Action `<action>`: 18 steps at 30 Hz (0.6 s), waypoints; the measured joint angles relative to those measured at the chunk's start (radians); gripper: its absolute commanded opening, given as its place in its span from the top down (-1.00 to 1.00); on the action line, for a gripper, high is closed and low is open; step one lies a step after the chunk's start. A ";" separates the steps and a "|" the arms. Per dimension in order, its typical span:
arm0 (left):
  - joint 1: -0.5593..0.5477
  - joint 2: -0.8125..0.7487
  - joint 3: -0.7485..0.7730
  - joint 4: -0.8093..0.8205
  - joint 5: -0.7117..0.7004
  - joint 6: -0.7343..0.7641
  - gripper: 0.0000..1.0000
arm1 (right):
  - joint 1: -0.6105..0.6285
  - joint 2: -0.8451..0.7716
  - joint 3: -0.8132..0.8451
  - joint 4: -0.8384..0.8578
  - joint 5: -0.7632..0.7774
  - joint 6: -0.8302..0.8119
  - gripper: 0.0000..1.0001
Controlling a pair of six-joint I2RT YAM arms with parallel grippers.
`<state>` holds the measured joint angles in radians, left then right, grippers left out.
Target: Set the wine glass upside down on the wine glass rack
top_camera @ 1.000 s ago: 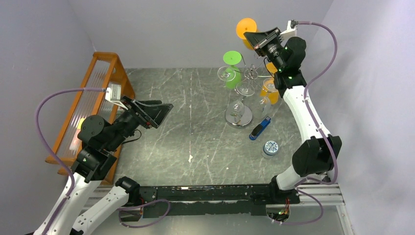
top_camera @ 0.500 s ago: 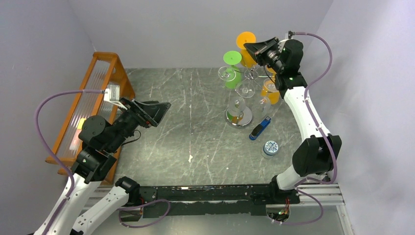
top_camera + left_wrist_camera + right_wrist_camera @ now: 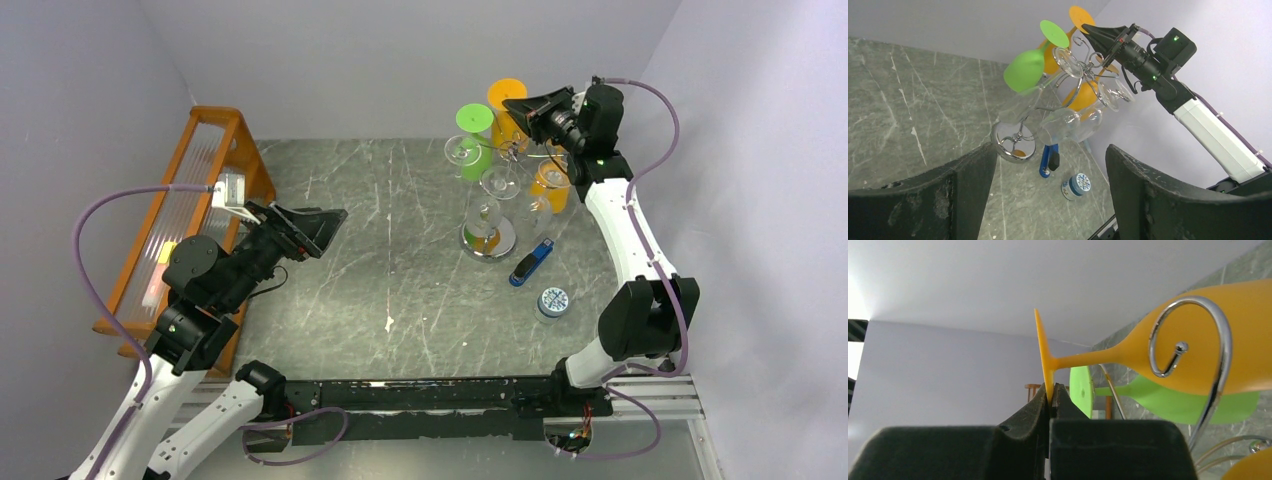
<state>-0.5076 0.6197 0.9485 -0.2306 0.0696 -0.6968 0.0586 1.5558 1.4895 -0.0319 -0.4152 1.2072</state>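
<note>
Right gripper [image 3: 1050, 400] pinched shut on the rim of the round foot of the orange wine glass [image 3: 1133, 350], thin disc edge clamped between the two pads. The glass is up at the top of the wine glass rack [image 3: 500, 245], far right part of the table [image 3: 380, 260]. It is foot up and bowl lower, tilted, not straight. In the right wrist view a curled chrome arm of the rack crosses in front of the bowl; cannot tell if the stem sits in a loop or just beside it. Green glass [image 3: 478, 158] hangs upside down on the rack right next to it, foot up. A second orange glass [image 3: 550, 180] and a few clear glasses [image 3: 500, 182] hang lower on the other arms. Blue pen-like item [image 3: 531, 263] and small round tin [image 3: 553, 300] lie on the table near the mirrored base. Left gripper [image 3: 338, 222] has its jaws spread wide, nothing in them; it hovers over the left part of the table beside the orange wooden rack [image 3: 190, 190], well apart from the glasses
</note>
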 measured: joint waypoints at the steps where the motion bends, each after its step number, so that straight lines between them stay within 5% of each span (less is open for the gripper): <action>1: 0.000 0.000 0.000 0.000 0.000 -0.001 -0.66 | -0.001 0.000 0.000 -0.009 0.000 -0.001 1.00; 18: 0.000 0.002 0.003 -0.030 -0.028 -0.003 -0.65 | -0.018 -0.042 -0.023 -0.090 0.029 -0.004 1.00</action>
<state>-0.5076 0.6212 0.9520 -0.2607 0.0418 -0.6994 0.0410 1.5135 1.4670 -0.1219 -0.3862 1.2034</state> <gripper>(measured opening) 0.830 0.018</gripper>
